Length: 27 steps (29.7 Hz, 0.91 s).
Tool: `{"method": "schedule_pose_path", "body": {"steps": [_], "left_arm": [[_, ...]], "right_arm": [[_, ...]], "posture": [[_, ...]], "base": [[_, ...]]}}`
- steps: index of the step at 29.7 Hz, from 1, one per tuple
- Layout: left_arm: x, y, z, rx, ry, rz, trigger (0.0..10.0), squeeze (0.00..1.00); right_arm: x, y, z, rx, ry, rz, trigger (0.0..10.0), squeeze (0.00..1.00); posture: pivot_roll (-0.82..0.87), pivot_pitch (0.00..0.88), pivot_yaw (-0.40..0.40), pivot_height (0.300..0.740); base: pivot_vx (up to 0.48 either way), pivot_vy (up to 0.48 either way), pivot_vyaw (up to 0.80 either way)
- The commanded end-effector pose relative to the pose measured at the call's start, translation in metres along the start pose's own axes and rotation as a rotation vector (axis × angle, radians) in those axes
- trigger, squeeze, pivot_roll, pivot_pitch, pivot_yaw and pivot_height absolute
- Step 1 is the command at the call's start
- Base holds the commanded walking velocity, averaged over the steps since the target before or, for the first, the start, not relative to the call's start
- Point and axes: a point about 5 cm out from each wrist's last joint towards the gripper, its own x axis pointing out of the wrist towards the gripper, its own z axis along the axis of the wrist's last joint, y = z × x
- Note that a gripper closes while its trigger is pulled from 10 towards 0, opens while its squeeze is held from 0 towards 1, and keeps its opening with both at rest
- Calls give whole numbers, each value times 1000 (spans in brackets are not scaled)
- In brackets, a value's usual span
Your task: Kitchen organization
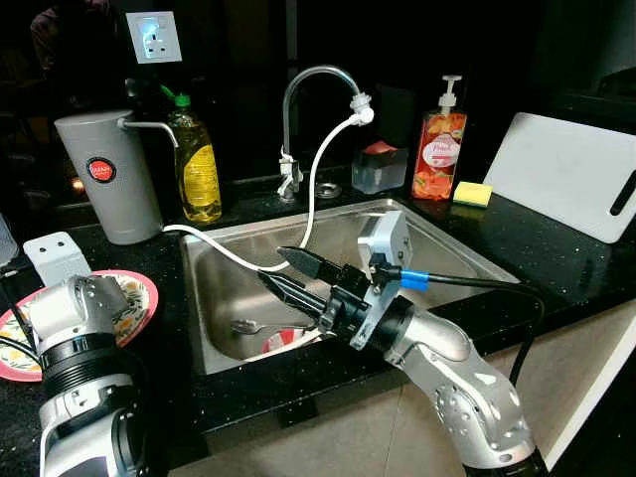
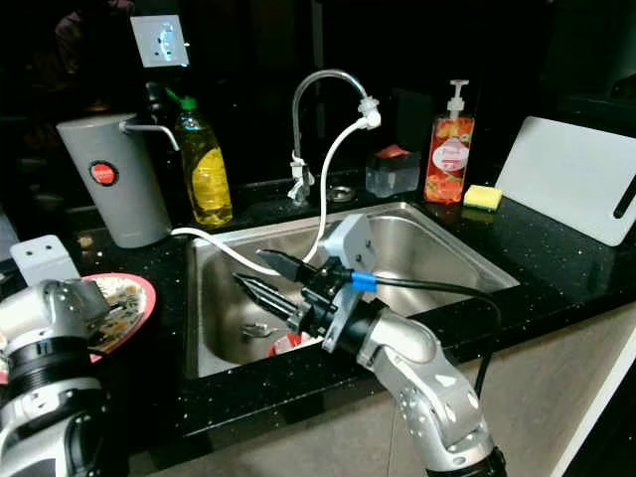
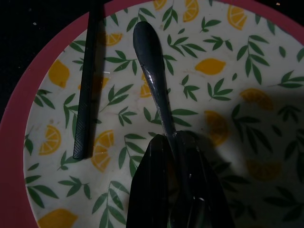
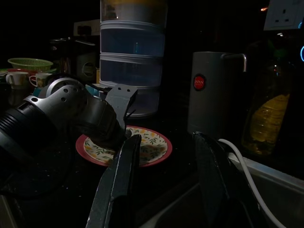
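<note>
A pink-rimmed plate with a lemon print (image 1: 142, 295) lies on the black counter left of the sink. Over it, my left gripper (image 3: 175, 137) is shut on a metal utensil (image 3: 153, 71), whose rounded handle end points away across the plate. Beside the utensil on the plate (image 3: 228, 85) lies a thin black stick (image 3: 85, 99). My right gripper (image 1: 271, 264) hangs open over the steel sink (image 1: 437, 238), with nothing between its fingers. On the sink floor below it are a spoon (image 1: 248, 326) and a red-and-white item (image 1: 283, 340).
A faucet (image 1: 318, 78) with a white hose (image 1: 316, 174) stands behind the sink. A grey jug (image 1: 109, 174) and a yellow soap bottle (image 1: 200, 164) are at the back left. An orange pump bottle (image 1: 440, 149), a yellow sponge (image 1: 473, 193) and a white cutting board (image 1: 571, 174) stand to the right.
</note>
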Motion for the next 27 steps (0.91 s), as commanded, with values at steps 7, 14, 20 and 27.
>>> {"method": "schedule_pose_path", "body": {"steps": [7, 14, 20, 27], "left_arm": [[-8, -7, 14, 21, -141, -47, 10000, 0], [-20, -17, 29, 75, -256, -117, 10000, 0], [-33, -40, 30, 167, -313, -310, 10000, 0], [-66, -84, 18, 321, -358, -733, 10000, 0]], "right_arm": [[0, 0, 4, -10, -17, 2, 10000, 0], [1, -1, 4, -11, -20, 1, 10000, 0], [1, -2, 5, -11, -23, -3, 10000, 0], [0, -8, 5, -21, -19, -53, 10000, 0]], "posture": [[-53, 16, 46, 740], [-51, 9, 45, 740], [-54, 12, 47, 740], [-59, 16, 50, 740]], "base": [[0, 0, 0], [0, 0, 0], [0, 0, 0], [0, 0, 0]]}}
